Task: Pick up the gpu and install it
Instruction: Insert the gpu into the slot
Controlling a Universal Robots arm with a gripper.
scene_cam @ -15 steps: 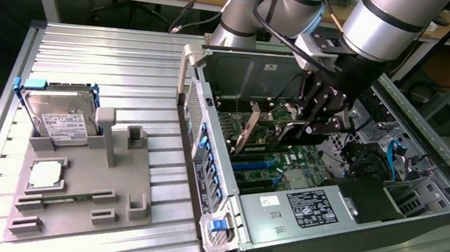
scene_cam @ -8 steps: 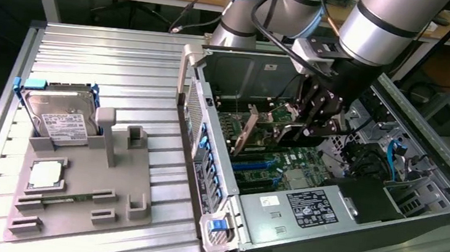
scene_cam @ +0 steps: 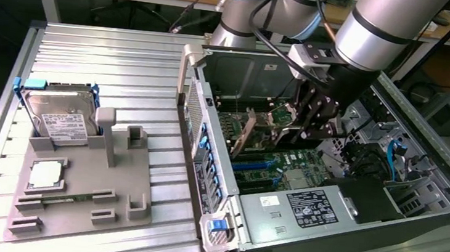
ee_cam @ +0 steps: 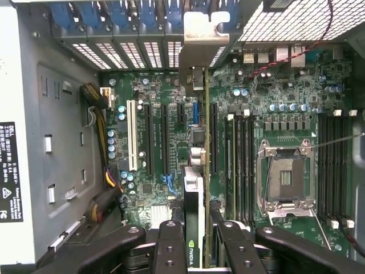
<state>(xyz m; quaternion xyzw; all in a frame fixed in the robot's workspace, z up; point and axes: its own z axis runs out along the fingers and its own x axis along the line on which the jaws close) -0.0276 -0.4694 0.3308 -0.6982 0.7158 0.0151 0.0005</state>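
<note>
The gpu (scene_cam: 246, 137) hangs edge-on inside the open computer case (scene_cam: 205, 161), over the motherboard (scene_cam: 283, 162). My gripper (scene_cam: 295, 130) reaches down into the case and is shut on the card. In the wrist view the gpu (ee_cam: 194, 188) runs as a thin black strip between my two black fingers (ee_cam: 171, 245), which press on both of its faces. Its silver bracket (ee_cam: 205, 34) sits at the far end, by the case's rear slot openings. The card stands over the black expansion slots (ee_cam: 165, 142), and I cannot tell whether its edge touches one.
On the grey holder (scene_cam: 77, 201), at the exterior view's left, stand a silver hard drive in a blue frame (scene_cam: 60, 116), a processor (scene_cam: 45, 174) and a green memory stick (scene_cam: 61, 197). Inside the case are the power supply (scene_cam: 308, 208), a bare processor socket (ee_cam: 285, 177), a white slot (ee_cam: 132, 134) and cables (scene_cam: 371, 155).
</note>
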